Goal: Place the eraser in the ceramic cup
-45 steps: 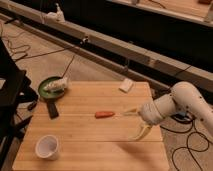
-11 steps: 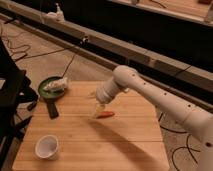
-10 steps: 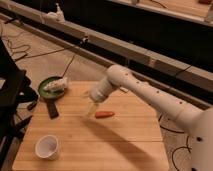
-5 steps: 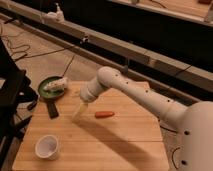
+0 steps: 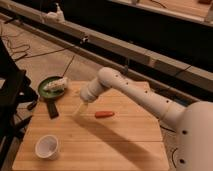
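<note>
The eraser [image 5: 52,109] is a flat black block lying on the wooden table [image 5: 125,145] at the left, just in front of the green dish. The ceramic cup [image 5: 47,146] is a small white round cup standing upright near the table's front left corner. My gripper [image 5: 79,111] hangs at the end of the white arm, low over the table. It is a little to the right of the eraser and above and right of the cup. It holds nothing that I can see.
A green round dish [image 5: 51,87] with something white in it sits at the table's back left. An orange stick [image 5: 104,114] lies mid-table, right of the gripper. A dark chair stands left of the table. Cables run across the floor behind.
My arm has swung left across the table, from the right side past the orange stick to a spot near the eraser. The eraser, cup and stick have not moved.
</note>
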Action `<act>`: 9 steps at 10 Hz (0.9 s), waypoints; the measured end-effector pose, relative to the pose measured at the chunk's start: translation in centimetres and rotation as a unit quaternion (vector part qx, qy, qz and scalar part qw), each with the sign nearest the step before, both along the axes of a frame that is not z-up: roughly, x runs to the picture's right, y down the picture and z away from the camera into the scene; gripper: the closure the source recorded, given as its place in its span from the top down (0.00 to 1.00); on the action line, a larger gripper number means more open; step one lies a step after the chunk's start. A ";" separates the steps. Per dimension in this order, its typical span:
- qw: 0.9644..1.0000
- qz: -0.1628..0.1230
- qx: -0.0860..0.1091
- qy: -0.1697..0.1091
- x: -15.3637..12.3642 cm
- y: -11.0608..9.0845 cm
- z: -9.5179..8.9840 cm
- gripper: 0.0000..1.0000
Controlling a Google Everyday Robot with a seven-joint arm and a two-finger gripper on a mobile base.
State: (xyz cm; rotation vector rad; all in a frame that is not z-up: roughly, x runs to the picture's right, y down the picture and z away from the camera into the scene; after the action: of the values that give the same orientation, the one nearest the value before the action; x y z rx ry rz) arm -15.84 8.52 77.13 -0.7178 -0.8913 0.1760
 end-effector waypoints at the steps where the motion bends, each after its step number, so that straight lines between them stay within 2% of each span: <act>1: 1.000 0.002 -0.013 -0.005 -0.8 0.6 0.9 0.73; 4: 0.999 -0.009 -0.042 -0.026 -4.3 2.7 3.8 0.73; 9: 0.998 -0.030 -0.036 -0.042 -9.1 4.3 8.6 0.73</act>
State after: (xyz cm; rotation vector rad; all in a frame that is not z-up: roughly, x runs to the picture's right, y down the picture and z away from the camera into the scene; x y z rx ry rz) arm -24.98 12.85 85.74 -0.8233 -0.9466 0.1250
